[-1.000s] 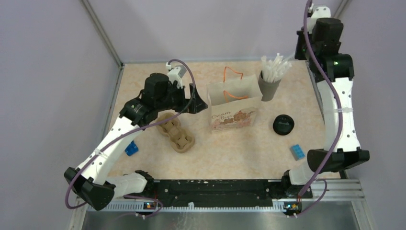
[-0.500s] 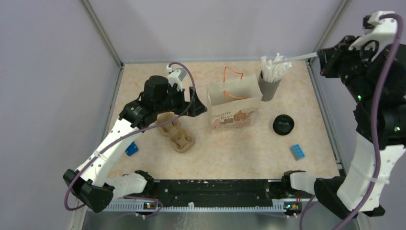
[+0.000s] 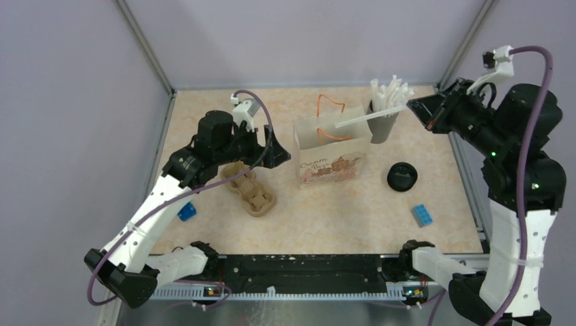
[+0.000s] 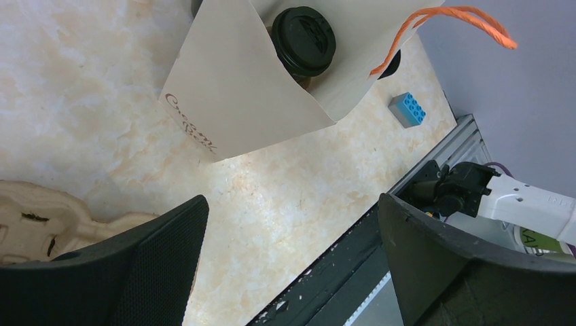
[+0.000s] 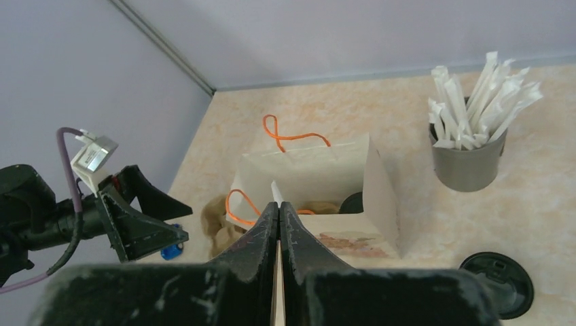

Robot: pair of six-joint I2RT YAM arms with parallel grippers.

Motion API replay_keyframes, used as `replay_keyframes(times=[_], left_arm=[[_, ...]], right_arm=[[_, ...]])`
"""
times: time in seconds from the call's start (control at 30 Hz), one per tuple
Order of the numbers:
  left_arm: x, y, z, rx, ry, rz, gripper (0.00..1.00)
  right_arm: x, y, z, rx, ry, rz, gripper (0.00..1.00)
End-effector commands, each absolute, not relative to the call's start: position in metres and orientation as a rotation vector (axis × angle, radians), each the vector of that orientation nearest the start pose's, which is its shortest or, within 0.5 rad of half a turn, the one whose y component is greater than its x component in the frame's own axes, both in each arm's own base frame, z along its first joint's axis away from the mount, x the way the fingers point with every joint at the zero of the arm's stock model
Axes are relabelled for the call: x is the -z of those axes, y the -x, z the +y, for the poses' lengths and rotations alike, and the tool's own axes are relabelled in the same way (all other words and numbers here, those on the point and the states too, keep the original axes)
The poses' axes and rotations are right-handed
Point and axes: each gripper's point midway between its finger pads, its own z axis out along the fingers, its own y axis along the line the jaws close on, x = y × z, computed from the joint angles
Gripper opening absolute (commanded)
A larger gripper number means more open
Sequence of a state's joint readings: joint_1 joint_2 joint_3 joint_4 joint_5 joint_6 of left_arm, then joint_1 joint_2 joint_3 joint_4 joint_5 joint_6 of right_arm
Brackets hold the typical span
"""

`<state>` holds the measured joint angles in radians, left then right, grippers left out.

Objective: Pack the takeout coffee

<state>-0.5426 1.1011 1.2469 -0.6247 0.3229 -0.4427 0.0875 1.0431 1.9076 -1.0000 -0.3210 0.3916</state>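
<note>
A straw is pinched in the closed right gripper above the bag (cup inside); the left gripper is held wide open, empty.

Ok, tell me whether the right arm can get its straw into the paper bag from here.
Probably yes: the right pincer is shut on the straw, whose tip hangs over the open top of the paper bag, with nothing between.
</note>
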Motion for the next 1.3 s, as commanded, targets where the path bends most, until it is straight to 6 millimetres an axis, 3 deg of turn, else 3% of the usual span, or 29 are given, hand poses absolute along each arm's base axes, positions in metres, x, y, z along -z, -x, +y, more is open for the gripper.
replay_keyframes(times=[0.0, 0.13, 0.3, 0.47, 0.97, 1.07, 1.2, 1.27], left_arm=[[-0.319, -0.241, -0.225, 0.922, -0.309, 2.059, 0.99], [-0.32, -0.243, -0.224, 0.911, -0.31, 2.049, 0.99], [-0.325, -0.244, -0.221, 0.899, -0.283, 2.033, 0.99], [-0.325, -0.24, -0.218, 0.912, -0.251, 2.018, 0.99], [-0.309, -0.246, -0.216, 0.89, -0.213, 2.043, 0.99], [-0.314, -0.249, -0.214, 0.868, -0.218, 2.029, 0.99], [-0.323, -0.256, -0.21, 0.812, -0.227, 2.02, 0.99], [-0.33, -0.259, -0.21, 0.798, -0.231, 2.005, 0.99]], right_arm=[[-0.514, -0.234, 0.104, -0.748, -0.02, 1.634, 0.0], [-0.496, -0.252, 0.108, -0.772, -0.029, 1.661, 0.0], [-0.457, -0.271, 0.115, -0.803, -0.024, 1.742, 0.0], [-0.438, -0.289, 0.124, -0.87, -0.032, 1.749, 0.0], [-0.377, -0.328, 0.176, -1.006, 0.032, 1.888, 0.0], [-0.378, -0.33, 0.175, -0.984, 0.058, 1.907, 0.19], [-0.388, -0.325, 0.155, -0.828, 0.043, 1.917, 0.62], [-0.394, -0.318, 0.144, -0.757, 0.04, 1.924, 0.75]])
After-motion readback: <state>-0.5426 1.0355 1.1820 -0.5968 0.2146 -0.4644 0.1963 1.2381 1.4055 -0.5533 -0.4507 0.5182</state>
